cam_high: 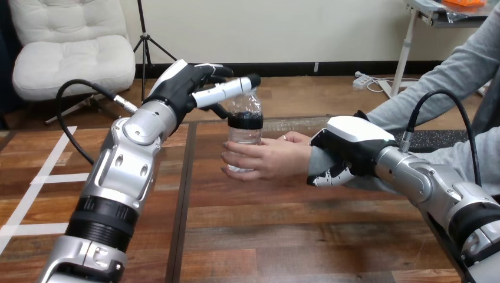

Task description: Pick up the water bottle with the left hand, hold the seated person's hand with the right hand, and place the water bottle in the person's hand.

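A clear water bottle (244,127) with a black band stands upright just above the table's middle. The person's hand (268,158) is wrapped round its lower part from the right. My left hand (187,88) is up at the bottle's top left. The straight thumb (227,89) lies across the bottle's top and a fingertip sits beside its neck, not closed on it. My right hand (348,150) grips the person's wrist in its grey sleeve (318,162) from above, with the fingers (330,175) curled under it.
The wooden table (283,236) runs bare toward me. White tape marks (35,183) lie on its left part. A dark mat (430,138) lies at the far right under the person's forearm.
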Controlling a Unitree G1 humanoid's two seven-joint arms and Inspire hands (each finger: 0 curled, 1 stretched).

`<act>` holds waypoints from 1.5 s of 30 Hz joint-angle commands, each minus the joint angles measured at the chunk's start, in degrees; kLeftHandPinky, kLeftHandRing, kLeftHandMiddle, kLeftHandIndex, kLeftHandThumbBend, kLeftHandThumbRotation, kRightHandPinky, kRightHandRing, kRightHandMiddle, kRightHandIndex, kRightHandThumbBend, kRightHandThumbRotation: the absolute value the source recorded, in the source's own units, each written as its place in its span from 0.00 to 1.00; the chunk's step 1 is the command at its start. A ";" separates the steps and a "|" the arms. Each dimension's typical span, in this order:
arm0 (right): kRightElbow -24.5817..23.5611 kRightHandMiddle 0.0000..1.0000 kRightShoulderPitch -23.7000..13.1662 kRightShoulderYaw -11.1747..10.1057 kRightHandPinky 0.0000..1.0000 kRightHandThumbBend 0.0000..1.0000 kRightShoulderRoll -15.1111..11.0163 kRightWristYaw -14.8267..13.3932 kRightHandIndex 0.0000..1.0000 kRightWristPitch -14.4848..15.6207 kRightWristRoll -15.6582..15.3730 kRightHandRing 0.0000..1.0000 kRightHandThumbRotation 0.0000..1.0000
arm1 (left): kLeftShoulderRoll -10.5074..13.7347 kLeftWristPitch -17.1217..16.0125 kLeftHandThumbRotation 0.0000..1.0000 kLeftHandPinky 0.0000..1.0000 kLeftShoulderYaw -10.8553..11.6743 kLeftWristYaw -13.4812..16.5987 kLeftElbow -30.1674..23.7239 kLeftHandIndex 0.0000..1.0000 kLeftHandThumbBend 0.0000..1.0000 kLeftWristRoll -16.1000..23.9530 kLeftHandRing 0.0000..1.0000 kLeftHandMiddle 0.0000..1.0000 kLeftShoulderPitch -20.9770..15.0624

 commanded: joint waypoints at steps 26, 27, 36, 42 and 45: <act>-0.66 0.74 -8.90 -1.05 0.64 1.00 -0.21 0.13 0.75 0.91 -0.14 0.73 0.76 | 0.55 -1.19 0.97 0.92 1.30 0.55 -7.11 1.00 0.78 -2.04 0.98 1.00 -0.98; -0.72 0.74 -8.85 -1.03 0.65 1.00 -0.28 0.24 0.76 0.86 -0.14 0.73 0.77 | 0.55 -1.27 0.97 0.92 1.34 0.61 -7.21 1.00 0.78 -2.15 0.98 1.00 -0.89; -0.63 0.79 -8.49 -0.81 0.68 1.00 -0.59 0.05 0.80 0.78 -0.37 0.77 0.87 | 0.53 -0.62 0.96 0.91 1.56 0.99 -8.12 1.00 0.80 -2.46 0.97 1.00 -0.42; -0.49 0.80 -8.40 -0.58 0.68 1.00 -0.81 0.33 0.82 1.03 -0.59 0.78 0.94 | 0.44 -1.21 0.96 0.91 2.03 1.40 -8.79 1.00 0.80 -3.00 0.97 1.00 0.16; -0.40 0.81 -8.31 -0.70 0.68 1.00 -0.89 0.53 0.83 1.06 -0.44 0.79 0.98 | 0.32 -1.84 0.96 0.91 2.43 1.67 -9.22 1.00 0.80 -3.54 0.97 1.00 0.60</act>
